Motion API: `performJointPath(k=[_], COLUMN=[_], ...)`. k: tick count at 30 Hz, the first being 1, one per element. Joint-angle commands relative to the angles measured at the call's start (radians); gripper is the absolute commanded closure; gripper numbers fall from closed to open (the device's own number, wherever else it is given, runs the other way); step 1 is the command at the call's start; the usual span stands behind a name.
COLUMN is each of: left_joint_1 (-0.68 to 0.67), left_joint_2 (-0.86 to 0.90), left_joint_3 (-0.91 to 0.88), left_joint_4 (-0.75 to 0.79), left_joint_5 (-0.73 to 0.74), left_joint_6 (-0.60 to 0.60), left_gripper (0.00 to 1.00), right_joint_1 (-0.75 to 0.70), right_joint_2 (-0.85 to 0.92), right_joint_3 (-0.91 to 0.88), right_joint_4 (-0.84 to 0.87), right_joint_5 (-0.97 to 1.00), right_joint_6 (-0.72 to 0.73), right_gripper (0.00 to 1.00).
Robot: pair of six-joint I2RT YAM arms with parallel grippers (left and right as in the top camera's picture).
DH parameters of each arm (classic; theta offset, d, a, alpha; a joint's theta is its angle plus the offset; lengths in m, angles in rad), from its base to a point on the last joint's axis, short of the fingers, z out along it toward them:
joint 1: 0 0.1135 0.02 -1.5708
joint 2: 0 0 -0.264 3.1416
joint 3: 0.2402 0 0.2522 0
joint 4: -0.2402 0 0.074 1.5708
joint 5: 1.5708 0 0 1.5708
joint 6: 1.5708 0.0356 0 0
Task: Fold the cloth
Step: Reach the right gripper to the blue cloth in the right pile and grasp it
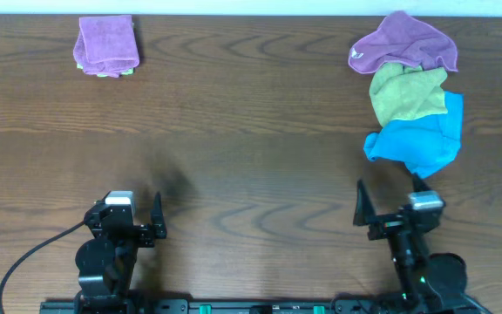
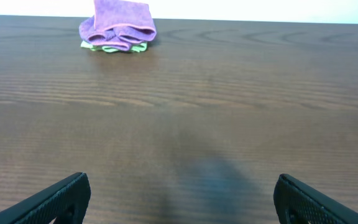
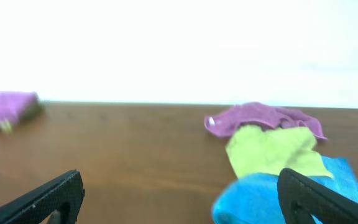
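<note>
Crumpled by the table's (image 1: 251, 131) right edge, the cloth (image 1: 417, 139) looks soft, light and limp, best pinched at 1 loose corner; left end effector (image 2: 182, 202) and right end effector (image 3: 185, 202) both gape, released and empty.

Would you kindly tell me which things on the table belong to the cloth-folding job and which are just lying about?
Job: the crumpled sky-blue cloth.
Lying about: the yellow-green cloth; the loose purple cloth; the folded purple cloth, resting on a green cloth.
</note>
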Motion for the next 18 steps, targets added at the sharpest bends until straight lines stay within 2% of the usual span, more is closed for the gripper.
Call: performJointPath(k=[1, 5, 9, 12, 14, 18], left_joint_1=[-0.004, -0.004, -0.004, -0.004, -0.004, -0.004], left_joint_2=[-0.006, -0.006, -0.006, -0.006, -0.006, -0.006], left_joint_3=[-0.021, -0.021, -0.021, -0.021, -0.021, -0.021], left_joint_4=[-0.004, -0.004, -0.004, -0.004, -0.004, -0.004], left_joint_5=[0.0, 0.0, 0.0, 0.0, 0.0, 0.0], left_joint_6=[-0.003, -0.003, -0.003, -0.003, -0.003, -0.003], left_gripper=[0.05, 0.05, 0.05, 0.05, 0.04, 0.05], right_joint_1=[-0.009, -0.009, -0.009, -0.009, -0.01, -0.03], right_joint_2=[-0.005, -0.005, -0.005, -0.002, 0.016, 0.153], right_joint_3=[0.001, 0.001, 0.001, 0.001, 0.001, 0.001], right_joint_4=[0.097, 0.194, 0.093, -0.085, -0.149, -0.111], right_joint_5=[0.043, 0.23, 0.385, 0.514, 0.528, 0.52], right_joint_6=[0.138, 0.144, 0.332, 0.516, 0.594, 0.665], right_gripper=[0.01, 0.01, 0.01, 0.01, 0.01, 0.01])
